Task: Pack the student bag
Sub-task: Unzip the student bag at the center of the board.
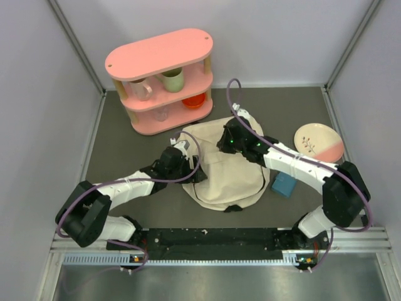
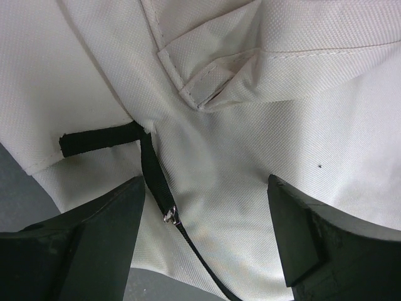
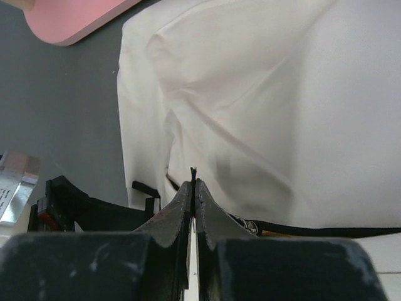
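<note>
A pink three-tier shelf (image 1: 160, 58), stocked with mugs (image 1: 173, 80), is seen at the back left of the grey table (image 1: 119, 153). Just in front of it, the student bag (image 1: 229, 179) is laid flat at the table's centre, between the two arms. The left gripper (image 2: 207, 182) is held over the bag's left edge with its jaws spread wide and nothing between them but cream fabric. A black band (image 2: 150, 166) and a small metal fitting (image 2: 169, 217) are framed in the gap in the wrist view. The right gripper (image 3: 193, 183) is held over the bag's upper middle, its fingers pressed together. A thin dark sliver is visible at their tips, but whether anything is pinched there cannot be told. A blue box (image 1: 283, 185) is set just beside the bag's right side, and a pink-and-cream plate (image 1: 318, 141) is shown farther right, apart from the bag.
</note>
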Motion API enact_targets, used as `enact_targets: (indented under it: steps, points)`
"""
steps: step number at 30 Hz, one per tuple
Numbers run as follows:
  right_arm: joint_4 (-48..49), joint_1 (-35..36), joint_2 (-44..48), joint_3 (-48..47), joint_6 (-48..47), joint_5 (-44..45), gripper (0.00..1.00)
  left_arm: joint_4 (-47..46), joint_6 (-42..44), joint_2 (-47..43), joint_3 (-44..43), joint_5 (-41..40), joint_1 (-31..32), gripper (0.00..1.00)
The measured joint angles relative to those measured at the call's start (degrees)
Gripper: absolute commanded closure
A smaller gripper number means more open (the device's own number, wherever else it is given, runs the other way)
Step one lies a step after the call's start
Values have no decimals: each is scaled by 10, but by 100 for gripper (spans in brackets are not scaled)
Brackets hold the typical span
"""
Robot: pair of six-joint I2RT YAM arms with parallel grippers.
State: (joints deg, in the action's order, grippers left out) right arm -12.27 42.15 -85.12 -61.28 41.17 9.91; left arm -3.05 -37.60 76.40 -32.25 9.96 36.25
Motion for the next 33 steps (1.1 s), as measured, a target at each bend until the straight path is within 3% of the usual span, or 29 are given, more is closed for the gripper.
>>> enact_targets:
  steps: [10, 22, 25, 29, 33]
  points:
    - [3, 62, -89, -61, 12, -6, 100, -17, -1, -9, 6, 9, 0, 18]
    - [7, 69, -192, -150, 37, -34, 100, -43, -6, -65, 42, 7, 0, 18]
    - [5, 69, -198, -154, 43, -33, 100, -20, -14, -91, 49, -21, 0, 15]
    - [12, 63, -194, -144, 49, -31, 100, 46, -35, -151, 54, -132, 1, 5]
    - [17, 55, -177, -113, 52, -31, 100, 85, -53, -167, 60, -206, -9, 4]
